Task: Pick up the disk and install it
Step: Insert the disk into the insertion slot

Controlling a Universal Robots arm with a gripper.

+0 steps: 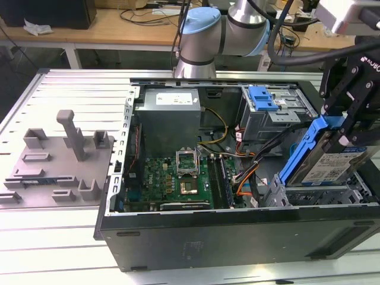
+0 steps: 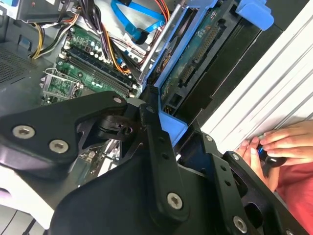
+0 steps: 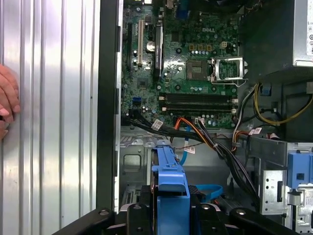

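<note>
Exterior view: the gripper holds the disk just above the drive cage, at the end of the computer case on the exterior view's right. The jaws are pinched on the upper end of its blue bracket. The disk stands on edge and tilted. Its long axis slopes from low by the cage up toward the gripper, label face toward the camera. Judgement: rigid, dense for its size, shock-sensitive, with slick metal faces. The plastic bracket is the proper hold.
</note>
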